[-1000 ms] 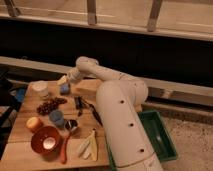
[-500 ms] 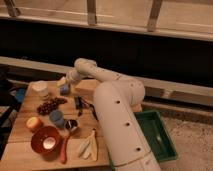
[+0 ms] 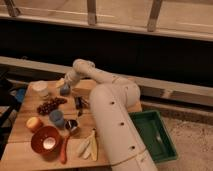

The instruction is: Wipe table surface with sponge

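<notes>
Compared with half a second earlier, the white arm (image 3: 112,120) has eased slightly leftward and the gripper (image 3: 63,84) sits a touch lower at the table's far left end; the sponge (image 3: 65,91) and all other items lie unchanged. The gripper hangs directly over the sponge with its jaws spread wide; whether they touch it cannot be told. One sponge, a small soft-edged blue block, rests on the table surface (image 3: 29,106), a light tan top of wooden planks. Beside it stands one pale round cup (image 3: 40,88). Nearer the middle lie one cluster of dark grapes (image 3: 50,105), one round blue cup (image 3: 56,118), one small metal cup (image 3: 71,126) and one round yellow-orange fruit (image 3: 34,123). At the near edge stand one orange bowl (image 3: 36,137), one slim orange-red stick-shaped item (image 3: 64,150) and a few pale elongated pieces (image 3: 89,146), their number uncertain. One green plastic tray (image 3: 147,127), rectangular, sits beside the table on the right.
</notes>
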`<state>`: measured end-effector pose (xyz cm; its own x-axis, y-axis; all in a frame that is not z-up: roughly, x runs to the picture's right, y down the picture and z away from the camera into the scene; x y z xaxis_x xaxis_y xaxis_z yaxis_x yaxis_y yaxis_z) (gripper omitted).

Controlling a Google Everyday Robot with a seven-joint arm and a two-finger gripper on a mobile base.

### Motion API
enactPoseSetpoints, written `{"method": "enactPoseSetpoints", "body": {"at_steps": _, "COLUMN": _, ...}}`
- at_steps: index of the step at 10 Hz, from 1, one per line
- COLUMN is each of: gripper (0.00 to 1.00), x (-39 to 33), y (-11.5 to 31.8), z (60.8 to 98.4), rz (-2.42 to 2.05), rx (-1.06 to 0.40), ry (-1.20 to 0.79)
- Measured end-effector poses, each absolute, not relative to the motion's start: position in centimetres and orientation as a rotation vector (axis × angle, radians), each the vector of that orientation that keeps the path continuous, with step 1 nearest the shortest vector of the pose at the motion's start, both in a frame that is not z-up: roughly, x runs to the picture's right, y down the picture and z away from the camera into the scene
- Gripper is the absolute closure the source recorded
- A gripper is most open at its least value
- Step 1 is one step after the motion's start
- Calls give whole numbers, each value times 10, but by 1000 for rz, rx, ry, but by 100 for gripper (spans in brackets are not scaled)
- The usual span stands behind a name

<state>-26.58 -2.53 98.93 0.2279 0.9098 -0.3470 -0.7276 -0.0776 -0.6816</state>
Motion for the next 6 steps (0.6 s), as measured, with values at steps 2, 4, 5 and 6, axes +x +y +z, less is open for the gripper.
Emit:
{"method": "enactPoseSetpoints", "body": {"at_steps": 2, "gripper": 33, "x": -271, "y": -22, "z": 994, "rz": 1370, "rx": -930, "ry": -246}}
{"method": "enactPoseSetpoints", "body": {"at_steps": 4, "gripper": 50, "x": -269, "y": -19, "z": 994, "rz": 1368, "rx": -935, "ry": -237}}
{"method": "enactPoseSetpoints", "body": {"at_steps": 5, "gripper": 65, "x": -271, "y": -17, "z": 993, "rz": 1364, "rx": -939, "ry": -233}}
{"method": "enactPoseSetpoints", "body": {"at_steps": 6, "gripper": 73, "x": -272, "y": -17, "z": 993, "rz": 1364, "rx": -939, "ry": -234}}
